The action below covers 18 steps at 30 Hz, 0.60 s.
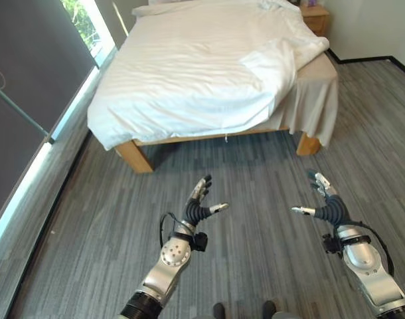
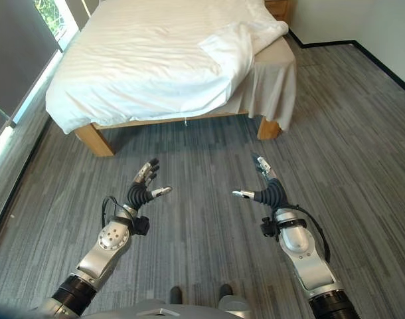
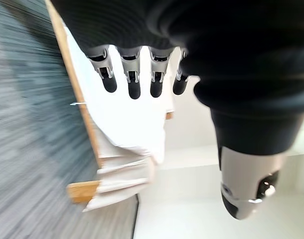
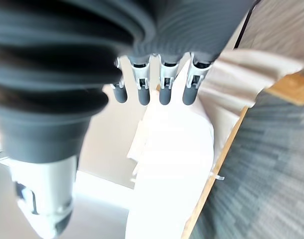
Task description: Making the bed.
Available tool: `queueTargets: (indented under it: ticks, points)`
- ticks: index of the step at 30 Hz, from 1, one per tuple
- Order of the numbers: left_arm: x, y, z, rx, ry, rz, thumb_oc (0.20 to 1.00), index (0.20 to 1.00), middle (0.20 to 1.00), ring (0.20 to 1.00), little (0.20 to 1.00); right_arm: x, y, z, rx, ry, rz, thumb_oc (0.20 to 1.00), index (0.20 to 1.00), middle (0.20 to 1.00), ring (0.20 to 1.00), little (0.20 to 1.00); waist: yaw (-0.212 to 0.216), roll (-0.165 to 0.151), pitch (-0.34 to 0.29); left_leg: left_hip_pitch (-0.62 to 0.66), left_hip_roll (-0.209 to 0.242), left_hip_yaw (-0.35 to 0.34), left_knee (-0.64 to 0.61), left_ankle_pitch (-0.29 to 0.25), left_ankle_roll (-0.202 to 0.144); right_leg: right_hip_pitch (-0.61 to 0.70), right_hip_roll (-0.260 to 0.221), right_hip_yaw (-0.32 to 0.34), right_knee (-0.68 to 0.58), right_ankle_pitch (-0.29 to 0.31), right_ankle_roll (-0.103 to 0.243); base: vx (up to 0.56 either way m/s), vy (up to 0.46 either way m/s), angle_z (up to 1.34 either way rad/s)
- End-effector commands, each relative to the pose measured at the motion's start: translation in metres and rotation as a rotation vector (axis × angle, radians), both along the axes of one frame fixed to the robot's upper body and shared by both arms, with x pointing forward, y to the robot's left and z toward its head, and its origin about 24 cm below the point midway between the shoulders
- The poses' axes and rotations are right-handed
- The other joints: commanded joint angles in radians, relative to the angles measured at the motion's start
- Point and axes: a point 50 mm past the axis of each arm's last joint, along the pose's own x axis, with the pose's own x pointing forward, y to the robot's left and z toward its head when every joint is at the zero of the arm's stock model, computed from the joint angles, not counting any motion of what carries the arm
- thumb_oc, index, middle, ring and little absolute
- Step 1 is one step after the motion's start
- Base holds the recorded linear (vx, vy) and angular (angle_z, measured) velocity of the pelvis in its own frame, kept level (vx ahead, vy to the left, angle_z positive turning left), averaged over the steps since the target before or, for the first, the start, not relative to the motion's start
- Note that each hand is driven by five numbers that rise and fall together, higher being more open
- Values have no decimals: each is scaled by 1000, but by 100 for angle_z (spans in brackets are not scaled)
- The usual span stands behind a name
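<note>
The far end of the bed (image 1: 209, 73) is cut off at the top of the frame, so its head cannot be seen. A white duvet (image 1: 189, 80) covers most of it in the upper middle. On the right side the duvet is folded back, and a beige sheet (image 1: 315, 100) hangs down there. A wooden nightstand (image 1: 315, 18) is partly cut off at the upper right. The left hand (image 1: 197, 207) and right hand (image 1: 327, 206) are raised over the grey floor (image 1: 255, 173) in the lower frame, fingers spread and holding nothing, well apart from the bed.
</note>
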Motion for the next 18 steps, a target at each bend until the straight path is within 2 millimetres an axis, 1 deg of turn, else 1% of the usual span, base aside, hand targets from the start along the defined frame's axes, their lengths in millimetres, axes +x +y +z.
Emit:
queueTargets:
  ticks: [1,2,4,5,6,9,10,11,12,13,14,15,16,17,18]
  points:
    - [4,9,15,-47,-79,-4,1000,1000,1000,1000,1000,-10,-5,0,55,-5,4,1000,1000,1000,1000,1000,-2,-54,-75,-33,-9,12,4,-23,-34,-25,-22,-27,29,-41,54,36,-3,1]
    - [4,9,16,-54,-77,-10,1000,1000,1000,1000,1000,-13,-6,-6,78,23,-8,1000,1000,1000,1000,1000,-2,-54,-77,-27,-9,9,4,-34,-35,-18,-21,-27,29,-50,56,38,-12,2]
    - [3,7,16,-57,-73,-22,1000,1000,1000,1000,1000,-18,-5,-19,133,76,-28,1000,1000,1000,1000,1000,-4,-55,-77,-29,-9,3,4,-32,-36,-19,-19,-25,34,-53,54,13,-36,3]
    - [3,5,14,-47,-66,-28,1000,1000,1000,1000,1000,-20,-4,-25,136,99,-40,1000,1000,1000,1000,1000,-4,-57,-72,-38,-10,-3,4,-20,-36,-26,-17,-24,36,-47,49,18,-42,2]
    - [3,5,14,-47,-65,-28,1000,1000,1000,1000,1000,-21,-4,-25,136,100,-40,1000,1000,1000,1000,1000,-4,-57,-74,-33,-10,-4,4,-30,-37,-19,-16,-24,34,-56,50,30,-50,2]
    - [3,2,11,-52,-51,-26,1000,1000,1000,1000,1000,-21,0,-29,143,116,-34,1000,1000,1000,1000,1000,-9,-50,-62,-33,-8,-6,4,-29,-35,-36,-13,-23,60,-59,49,15,-42,3]
    - [4,2,11,-55,-51,-23,1000,1000,1000,1000,1000,-18,3,-30,142,118,-29,1000,1000,1000,1000,1000,-10,-42,-52,-35,-3,1,4,-29,-34,-53,-15,-30,86,-61,52,-85,-100,1]
    - [7,4,13,-59,-59,-13,1000,1000,1000,1000,1000,-12,9,-29,136,112,-6,1000,1000,1000,1000,1000,-6,-26,-33,-41,10,23,4,-28,-34,-85,-22,-48,125,-63,58,-105,-101,-10]
    - [7,5,13,-57,-61,-9,1000,1000,1000,1000,1000,-10,12,-27,134,107,5,1000,1000,1000,1000,1000,-1,-19,-23,-43,18,37,4,-28,-37,-99,-30,-71,146,-64,60,-58,-158,-43]
    - [5,9,10,-57,-50,-3,1000,1000,1000,1000,1000,-10,18,-27,128,109,35,1000,1000,1000,1000,1000,4,-17,-13,-38,29,70,4,-29,-47,-95,-43,-109,141,-73,56,28,-163,-61]
    - [5,10,8,-55,-41,1,1000,1000,1000,1000,1000,-9,18,-26,112,105,44,1000,1000,1000,1000,1000,4,-18,-6,-30,34,82,13,-24,-52,-92,-41,-111,134,-78,54,51,-176,-80]
    - [5,10,5,-59,-31,6,1000,1000,1000,1000,1000,-8,19,-24,93,98,58,1000,1000,1000,1000,1000,6,-21,7,-38,37,94,59,-30,-53,-89,-44,-108,128,-80,50,37,-174,-71]
    - [4,8,2,-60,-18,1,1000,1000,1000,1000,1000,-7,20,-18,64,79,81,1000,1000,1000,1000,1000,5,-30,21,-56,41,107,155,-54,-58,-84,-49,-98,119,-84,41,11,-129,-60]
    - [4,8,2,-61,-18,1,1000,1000,1000,1000,1000,-7,20,-18,63,79,81,1000,1000,1000,1000,1000,6,-28,23,-62,44,108,171,-64,-59,-83,-47,-97,119,-84,40,64,-240,-52]
    - [2,1,-7,-85,25,-10,1000,1000,1000,1000,1000,-9,23,-12,54,61,125,1000,1000,1000,1000,1000,11,-43,56,-141,77,120,373,-2,-78,-46,-40,-73,103,-95,15,43,-161,-40]
